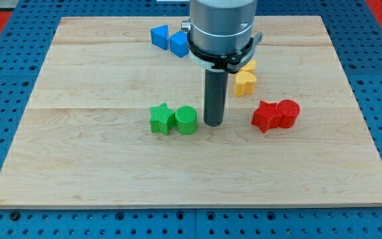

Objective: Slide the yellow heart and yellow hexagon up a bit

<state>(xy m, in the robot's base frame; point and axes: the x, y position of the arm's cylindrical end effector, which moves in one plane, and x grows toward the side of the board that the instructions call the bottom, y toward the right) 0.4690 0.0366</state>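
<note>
Tip [213,123]: seen set down at frame centre, just right of the green cylinder [186,120]; a bare rod, nothing held.
Yellow heart [244,83]: seen upper right of the tip, touching the yellow hexagon [249,66].

A lab bench: wooden board [111,166] on blue perforated table [5,133].

Bright even overhead light, soft short shadows, sharp pic, no glare
</note>
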